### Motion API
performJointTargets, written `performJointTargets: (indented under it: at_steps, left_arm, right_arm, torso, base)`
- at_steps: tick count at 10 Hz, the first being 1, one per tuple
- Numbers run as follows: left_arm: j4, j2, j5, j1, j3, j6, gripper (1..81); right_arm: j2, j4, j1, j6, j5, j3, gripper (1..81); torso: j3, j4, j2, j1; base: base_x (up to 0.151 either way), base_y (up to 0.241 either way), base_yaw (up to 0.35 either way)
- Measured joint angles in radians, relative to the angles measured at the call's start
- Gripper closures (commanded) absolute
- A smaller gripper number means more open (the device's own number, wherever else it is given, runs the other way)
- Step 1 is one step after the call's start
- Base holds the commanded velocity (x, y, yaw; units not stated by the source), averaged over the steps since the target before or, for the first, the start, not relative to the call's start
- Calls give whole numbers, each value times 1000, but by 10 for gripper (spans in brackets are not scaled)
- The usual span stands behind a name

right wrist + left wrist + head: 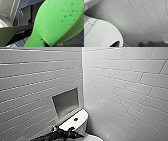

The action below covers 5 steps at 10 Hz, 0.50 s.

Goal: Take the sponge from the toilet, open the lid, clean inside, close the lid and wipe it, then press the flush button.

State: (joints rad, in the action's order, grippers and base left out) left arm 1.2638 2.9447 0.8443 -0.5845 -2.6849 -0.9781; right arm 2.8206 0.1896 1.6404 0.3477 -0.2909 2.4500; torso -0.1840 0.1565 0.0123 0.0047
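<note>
The right end effector holds the sponge. In the right wrist view the bright green, pitted block sits pressed against the dark parts of the end effector and bulges around them, so the grip is narrow and closed on the foam. Behind the sponge lies a floor of small blue squares, well apart from it, so the sponge hangs clear of the ground. In the head view the toilet stands in the lower middle of the frame, set into the corner where two walls of pale oblong tiles meet. Its white tank top carries the flush button, a small dark round spot near its centre. A rounded white part of the toilet shows at the bottom edge, just right of the tank. Above the tank, a grey rectangular niche is sunk into the left wall. The left end effector comes in dark from the lower left of the frame and hovers just in front of the tank, below the button; I cannot tell whether it is wide or narrow, or whether it touches the ceramic. The left wrist view shows a glossy white curved surface of the toilet close by, with the tiled wall beyond it.
</note>
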Motion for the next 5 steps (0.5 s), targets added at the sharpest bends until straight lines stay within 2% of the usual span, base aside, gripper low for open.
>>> performJointTargets:
  at_steps: [5]
  left_arm:
    - [-23,-9,51,167,-10,69,10]
  right_arm:
    - [2,1,0,0,1,0,811]
  torso:
    - [0,0,0,0]
  base:
    - [0,0,0]
